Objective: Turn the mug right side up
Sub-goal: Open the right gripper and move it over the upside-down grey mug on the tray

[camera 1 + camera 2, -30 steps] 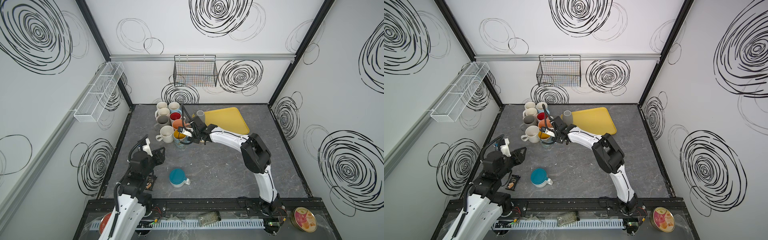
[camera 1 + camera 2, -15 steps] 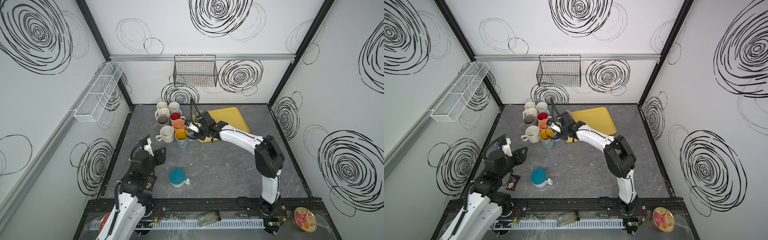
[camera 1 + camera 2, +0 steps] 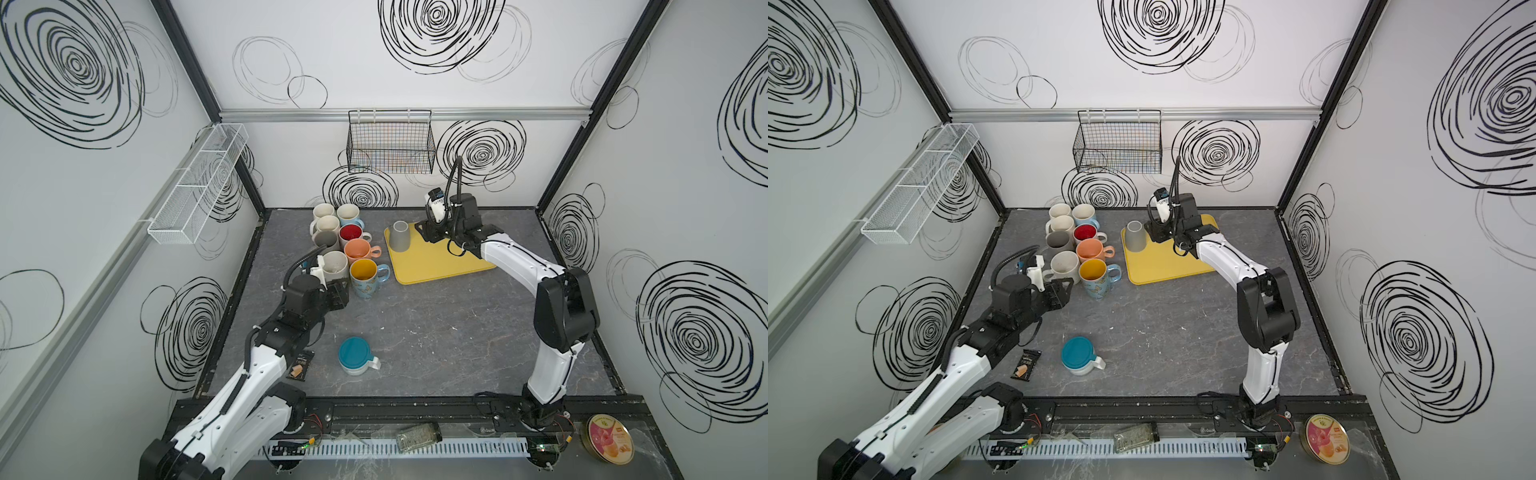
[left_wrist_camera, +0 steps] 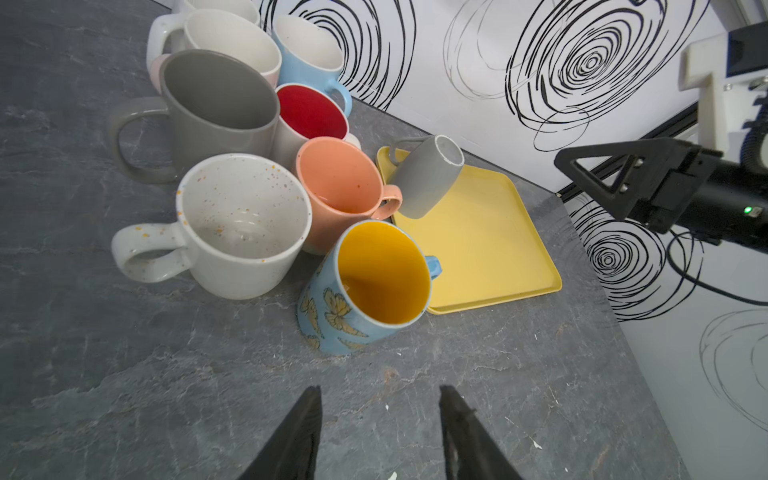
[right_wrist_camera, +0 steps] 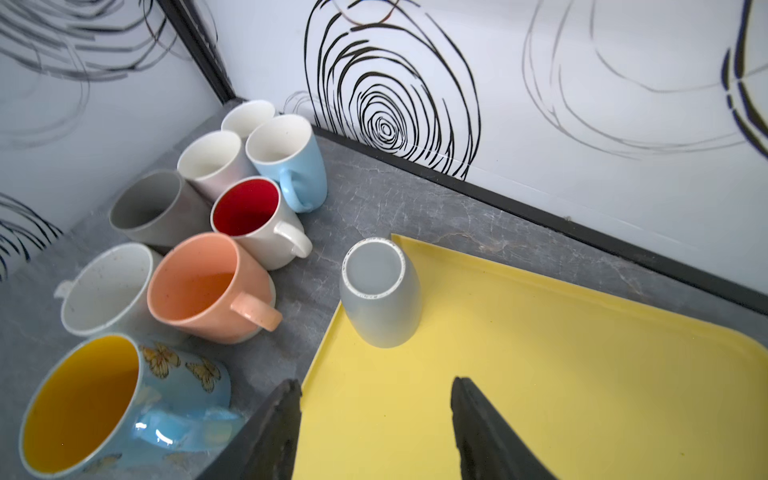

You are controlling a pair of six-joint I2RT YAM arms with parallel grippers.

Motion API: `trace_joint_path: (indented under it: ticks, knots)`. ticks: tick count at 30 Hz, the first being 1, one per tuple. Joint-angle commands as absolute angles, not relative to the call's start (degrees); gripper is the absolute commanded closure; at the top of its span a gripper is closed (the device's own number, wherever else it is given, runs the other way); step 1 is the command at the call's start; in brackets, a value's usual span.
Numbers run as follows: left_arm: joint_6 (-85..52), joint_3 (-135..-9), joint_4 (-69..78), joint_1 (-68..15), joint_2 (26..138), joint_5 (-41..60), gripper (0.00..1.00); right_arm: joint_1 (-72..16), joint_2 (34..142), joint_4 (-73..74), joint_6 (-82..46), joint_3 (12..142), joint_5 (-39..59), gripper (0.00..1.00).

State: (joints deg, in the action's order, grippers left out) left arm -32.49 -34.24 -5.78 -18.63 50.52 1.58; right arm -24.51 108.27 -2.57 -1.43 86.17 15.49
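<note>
A grey mug [image 3: 400, 237] [image 3: 1134, 237] stands upside down on the back-left corner of the yellow tray [image 3: 440, 266] [image 3: 1167, 266]. Its base faces up in the right wrist view [image 5: 380, 299] and in the left wrist view [image 4: 428, 178]. My right gripper [image 3: 422, 230] [image 5: 374, 382] hovers open over the tray, just right of that mug, holding nothing. A second mug with a teal base [image 3: 353, 357] [image 3: 1077, 355] sits upside down near the front. My left gripper [image 3: 343, 291] [image 4: 380, 390] is open and empty above bare table, just short of the blue butterfly mug [image 4: 365, 286].
Several upright mugs cluster at the back left, among them the speckled white one [image 3: 334, 264], the peach one [image 3: 358, 249] and the butterfly mug [image 3: 365, 276]. A small dark packet [image 3: 300, 365] lies by the left arm. A wire basket [image 3: 390, 141] hangs on the back wall.
My right gripper drew away from the butterfly mug, swung back and right over the yellow tray, and opened wider. The left gripper edged a little toward the mug cluster.
</note>
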Motion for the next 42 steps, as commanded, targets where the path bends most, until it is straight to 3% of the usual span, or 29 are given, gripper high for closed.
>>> trace_joint_path:
  ticks: [1,14,23,35,42]
  knots:
    - [-30.0,-39.0,1.3,-19.0,55.4,1.0,0.5,-23.8,111.8,5.7,-11.5,86.7,21.1,0.38]
    - [-27.7,-54.1,6.9,-19.2,76.2,3.2,0.49,-23.2,129.5,11.6,-18.9,101.0,23.4,0.37]
    - [-27.8,-63.6,9.5,-18.7,90.2,5.3,0.48,-22.7,138.3,7.4,-18.1,111.0,25.1,0.37]
    - [-29.1,-77.9,9.1,-21.5,107.0,8.1,0.48,-18.9,130.4,8.8,-17.6,95.6,28.5,0.58]
    - [-29.8,-82.6,8.3,-24.8,111.5,8.2,0.48,-18.2,123.8,6.4,-17.9,87.8,27.4,0.6]
